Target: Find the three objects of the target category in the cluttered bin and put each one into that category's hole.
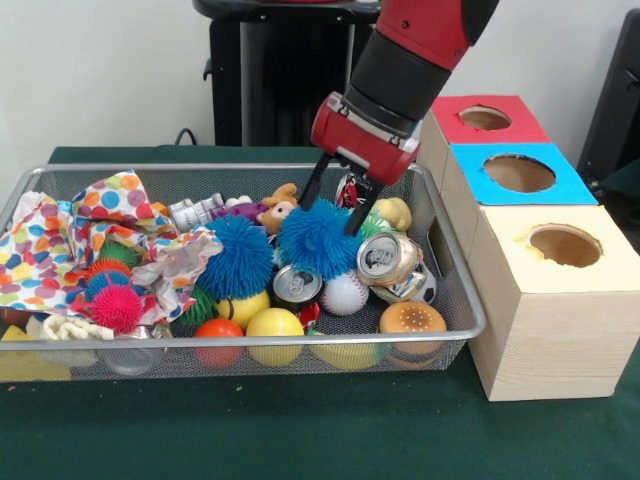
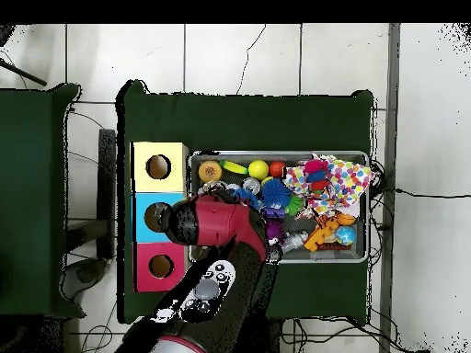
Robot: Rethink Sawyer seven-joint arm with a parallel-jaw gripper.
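Observation:
My gripper (image 1: pixel 328 218) hangs over the right middle of the wire bin (image 1: pixel 452 262). It is open, and its two black fingers (image 1: pixel 358 212) straddle the top of a blue spiky ball (image 1: pixel 318 240), their tips sunk into the spikes. A second blue spiky ball (image 1: pixel 238 258) lies just left of it. Crushed cans (image 1: pixel 386 260), a baseball (image 1: pixel 345 293), yellow balls (image 1: pixel 274 325), an orange ball (image 1: pixel 218 330) and plush toys (image 1: pixel 280 205) crowd around. In the overhead view the arm (image 2: pixel 221 230) covers the gripper, over the bin (image 2: pixel 369 207).
Three boxes with round holes stand beside the bin: red (image 1: pixel 485 118), blue (image 1: pixel 518 173) and yellow (image 1: pixel 565 245). A polka-dot cloth (image 1: pixel 95 235) covers the bin's left part, with pink and other coloured spiky balls (image 1: pixel 116 305) on top of it. A toy burger (image 1: pixel 412 320) sits at the front right.

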